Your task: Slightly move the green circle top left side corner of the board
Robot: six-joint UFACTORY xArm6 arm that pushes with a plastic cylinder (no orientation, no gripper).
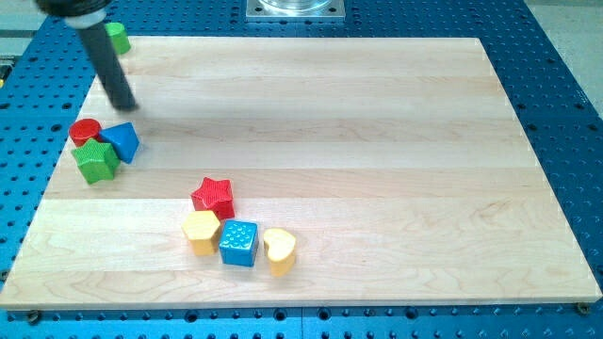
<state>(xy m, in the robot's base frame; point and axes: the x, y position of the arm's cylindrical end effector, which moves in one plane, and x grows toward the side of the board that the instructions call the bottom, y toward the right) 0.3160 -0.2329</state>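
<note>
Pale wooden board (pixel 358 141), smooth, matt, with visible grain. Blue metal table (pixel 565 85), perforated. Dark matt rod, my tip (pixel 125 105). Ribbed, plastic-looking red star (pixel 214 197); dotted blue cube (pixel 238 242); glossy yellow heart (pixel 279 250).

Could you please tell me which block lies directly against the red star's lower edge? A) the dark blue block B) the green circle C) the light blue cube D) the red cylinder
C: the light blue cube sits just below the red star, touching it.
</note>
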